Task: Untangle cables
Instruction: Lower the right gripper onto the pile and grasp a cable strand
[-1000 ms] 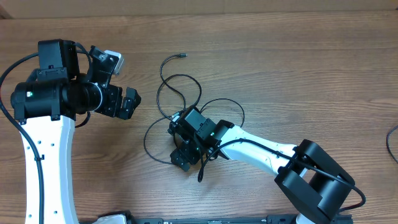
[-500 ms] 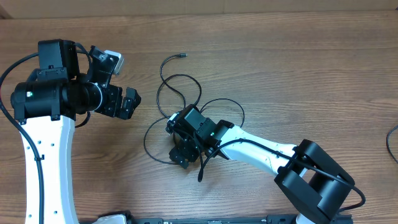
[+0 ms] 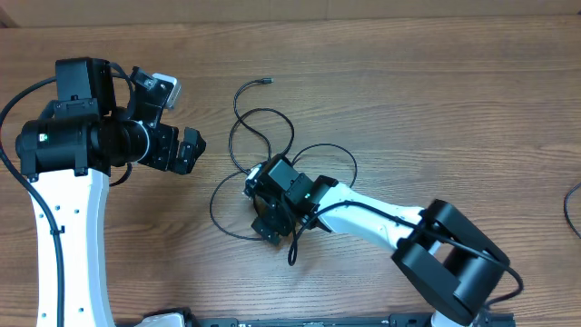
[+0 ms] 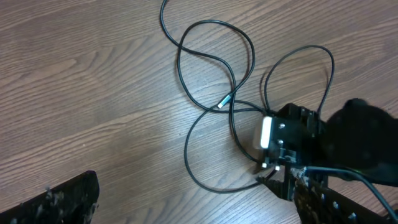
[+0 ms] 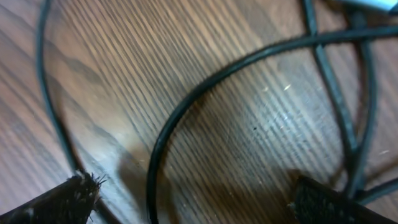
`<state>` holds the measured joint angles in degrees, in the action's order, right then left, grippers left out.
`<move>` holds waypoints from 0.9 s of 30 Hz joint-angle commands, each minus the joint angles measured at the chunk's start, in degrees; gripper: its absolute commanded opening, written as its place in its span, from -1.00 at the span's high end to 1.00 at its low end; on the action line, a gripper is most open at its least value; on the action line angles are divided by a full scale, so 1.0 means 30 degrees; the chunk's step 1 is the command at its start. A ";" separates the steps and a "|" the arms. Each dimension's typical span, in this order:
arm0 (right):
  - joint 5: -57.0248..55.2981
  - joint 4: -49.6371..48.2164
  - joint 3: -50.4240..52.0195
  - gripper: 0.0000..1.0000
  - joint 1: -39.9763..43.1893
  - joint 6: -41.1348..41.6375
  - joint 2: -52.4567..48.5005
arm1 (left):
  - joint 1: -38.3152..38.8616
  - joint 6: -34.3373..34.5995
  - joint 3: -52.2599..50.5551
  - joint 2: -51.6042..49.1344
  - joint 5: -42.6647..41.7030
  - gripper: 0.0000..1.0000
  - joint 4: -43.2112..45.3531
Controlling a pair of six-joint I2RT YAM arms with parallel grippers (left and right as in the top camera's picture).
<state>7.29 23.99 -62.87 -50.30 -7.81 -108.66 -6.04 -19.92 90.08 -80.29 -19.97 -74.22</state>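
Observation:
The cables (image 3: pixel 266 82) are thin black cords lying in loose, crossing loops at the table's middle, one small plug tip pointing to the right. My right gripper (image 3: pixel 263 202) stands open, low over the tangle's near part. In the right wrist view one strand (image 5: pixel 157 155) curves between the fingertips (image 5: pixel 59 202) without touching either. My left gripper (image 3: pixel 186 150) hangs open to the left of the loops, holding nothing. The left wrist view shows the loops, a silver plug tip (image 4: pixel 224 101) and the right gripper's head (image 4: pixel 283 146) sitting on them.
The wooden table (image 3: pixel 436 109) stretches bare to the right and far side. The right arm's white link (image 3: pixel 381 213) reaches in from the near right. A thick black wire (image 3: pixel 574 204) shows at the right edge.
My right gripper has shifted very slightly over the tangle, and its arm's near links have swung a little to the left. The left arm and the loops look unchanged.

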 commanded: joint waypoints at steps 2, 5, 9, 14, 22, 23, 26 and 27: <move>-0.0058 -0.0080 0.0102 -1.00 -0.0189 -0.0058 -0.0459 | -0.0095 -0.0226 0.0160 0.0015 -0.0284 -0.99 -0.0044; -0.0073 -0.0117 0.0102 -1.00 -0.0379 -0.0080 -0.0554 | -0.0095 -0.0226 0.0160 0.0015 -0.0284 -1.00 -0.0044; -0.0095 -0.0138 0.0102 -0.93 -0.0466 -0.0648 -0.0801 | -0.0095 -0.0226 0.0160 0.0015 -0.0284 -0.99 -0.0044; -0.0117 -0.0175 0.0102 -0.90 -0.0678 -0.0998 -0.0845 | -0.0095 -0.0226 0.0160 0.0015 -0.0277 -0.99 -0.0044; -0.0175 -0.0627 0.0102 -0.84 -0.1501 -0.1005 -0.0882 | -0.0095 -0.0226 0.0160 0.0015 -0.0277 -0.99 -0.0044; -0.0313 -0.0721 0.0102 -0.82 -0.1515 -0.1005 -0.0940 | -0.0095 -0.0226 0.0160 0.0015 -0.0284 -0.99 -0.0044; -0.0597 -0.1093 0.0102 -0.79 -0.1515 -0.1027 -0.1239 | -0.0095 -0.0226 0.0160 0.0015 -0.0284 -0.99 -0.0044; -0.0648 -0.1231 0.0102 -0.79 -0.1515 -0.1064 -0.1450 | -0.0095 -0.0226 0.0160 0.0015 -0.0277 -0.99 -0.0044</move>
<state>5.58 20.34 -62.89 -54.68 -11.00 -110.04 -6.04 -19.94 90.08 -80.29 -19.97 -74.19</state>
